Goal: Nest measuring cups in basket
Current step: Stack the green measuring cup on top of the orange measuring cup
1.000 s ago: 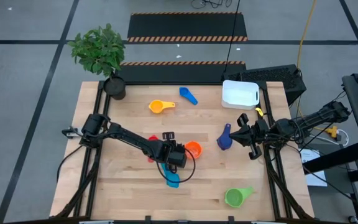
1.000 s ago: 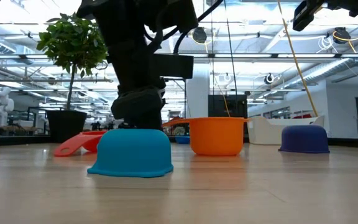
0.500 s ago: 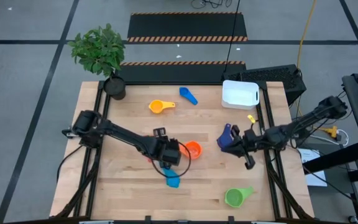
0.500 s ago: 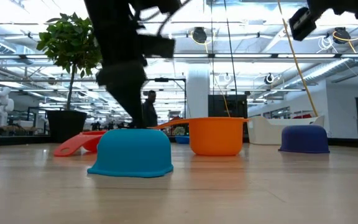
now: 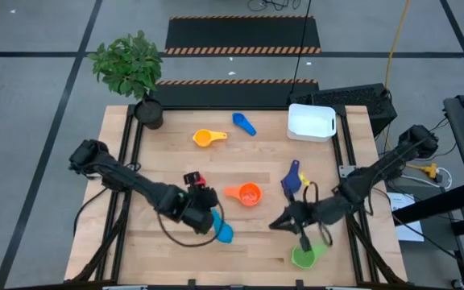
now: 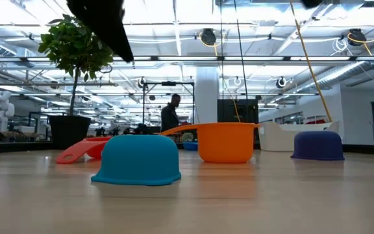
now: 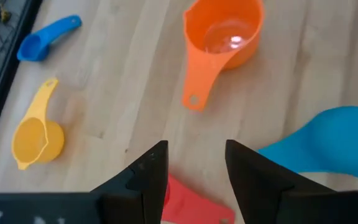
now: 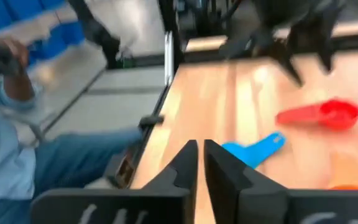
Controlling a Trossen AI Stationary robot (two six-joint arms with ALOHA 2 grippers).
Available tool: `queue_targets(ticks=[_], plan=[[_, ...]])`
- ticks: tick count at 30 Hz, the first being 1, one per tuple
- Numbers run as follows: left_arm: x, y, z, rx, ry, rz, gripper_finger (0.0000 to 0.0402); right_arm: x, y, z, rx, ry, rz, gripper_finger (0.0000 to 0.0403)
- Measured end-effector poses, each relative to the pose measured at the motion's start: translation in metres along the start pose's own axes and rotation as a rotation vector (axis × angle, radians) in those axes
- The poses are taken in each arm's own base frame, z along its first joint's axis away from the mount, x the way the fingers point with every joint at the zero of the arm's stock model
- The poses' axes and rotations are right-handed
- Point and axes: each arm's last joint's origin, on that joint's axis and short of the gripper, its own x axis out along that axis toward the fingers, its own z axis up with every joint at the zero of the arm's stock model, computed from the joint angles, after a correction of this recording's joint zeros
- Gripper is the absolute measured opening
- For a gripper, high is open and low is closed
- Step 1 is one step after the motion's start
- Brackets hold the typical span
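The left gripper (image 5: 202, 211) hangs over the table's middle-left with fingers (image 7: 143, 182) parted and empty, the red cup's handle (image 7: 194, 202) just beneath. The light blue cup (image 5: 223, 232) lies mouth-down beside it. The yellow cup (image 5: 206, 138) and mid blue cup (image 5: 244, 123) sit farther back, the orange cup (image 5: 248, 194) upright at centre. These cups look light, stiff and smooth, apt to skid; their flat handles seem the best hold. The navy cup (image 5: 291, 180) and green cup (image 5: 306, 255) flank the right gripper (image 5: 284, 222), whose fingers (image 8: 182, 168) are nearly together, holding nothing. The basket (image 5: 310, 122) waits at the far right edge, approach open.
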Motion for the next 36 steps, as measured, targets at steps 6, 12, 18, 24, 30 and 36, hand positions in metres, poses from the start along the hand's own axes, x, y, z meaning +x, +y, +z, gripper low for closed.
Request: queue_targets(ticks=[6, 12, 18, 24, 30, 36], plan=[[-0.015, -0.01, -0.006, -0.03, -0.041, -0.032, 0.0163, -0.003, 0.039, 0.004, 0.054, 0.299, -0.034, 0.0092], [-0.019, -0.016, -0.005, -0.164, -0.074, -0.068, 0.0163, -0.019, 0.069, -0.033, 0.115, 0.575, -0.083, 0.0162], [-0.022, -0.024, 0.011, -0.321, -0.196, -0.171, 0.0163, -0.035, 0.087, -0.068, 0.167, 0.81, -0.134, 0.0213], [-0.027, -0.03, 0.024, -0.405, -0.316, -0.242, 0.0163, -0.051, 0.09, -0.088, -0.01, 0.928, -0.193, 0.0238], [-0.029, -0.034, 0.027, -0.43, -0.357, -0.252, 0.0163, -0.054, 0.088, -0.104, -0.153, 0.946, -0.235, 0.0283], [-0.028, -0.036, 0.027, -0.437, -0.364, -0.256, 0.0163, -0.051, 0.075, -0.125, -0.167, 0.962, -0.255, 0.033]])
